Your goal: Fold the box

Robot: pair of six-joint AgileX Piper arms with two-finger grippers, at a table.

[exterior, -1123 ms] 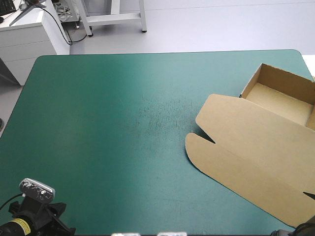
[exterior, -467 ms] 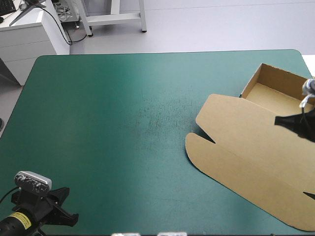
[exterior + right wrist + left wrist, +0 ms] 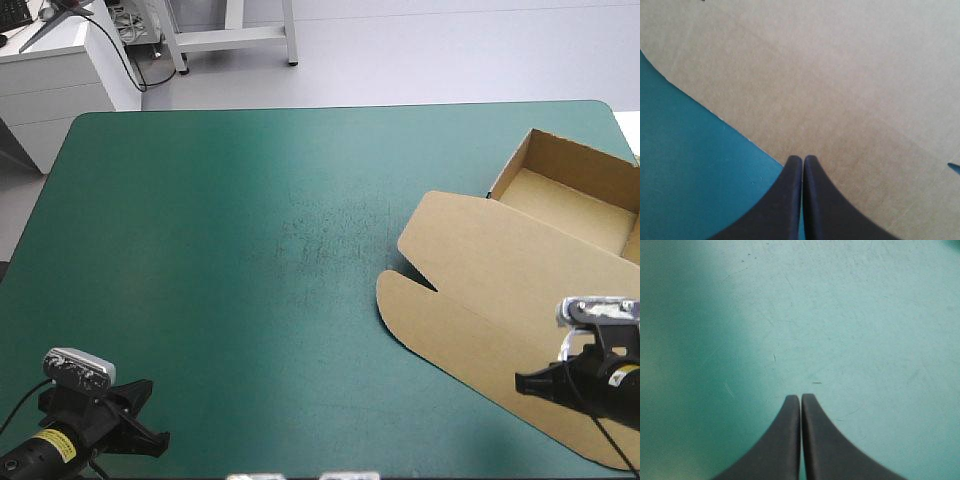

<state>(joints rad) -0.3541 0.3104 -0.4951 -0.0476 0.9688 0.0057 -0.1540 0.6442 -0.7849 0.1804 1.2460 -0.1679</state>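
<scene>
box (image 3: pixel 500 290) of smooth brown board

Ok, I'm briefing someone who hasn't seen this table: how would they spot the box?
Take the teal-green table and look along its right side. The box lies there, an open tray with raised walls near the far corner, its lid flat toward the near edge. It is the only brown thing on the table.

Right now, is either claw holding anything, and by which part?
Nothing is held. The left claw is shut over the teal-green cover; the right claw is shut over the edge of the box.
</scene>
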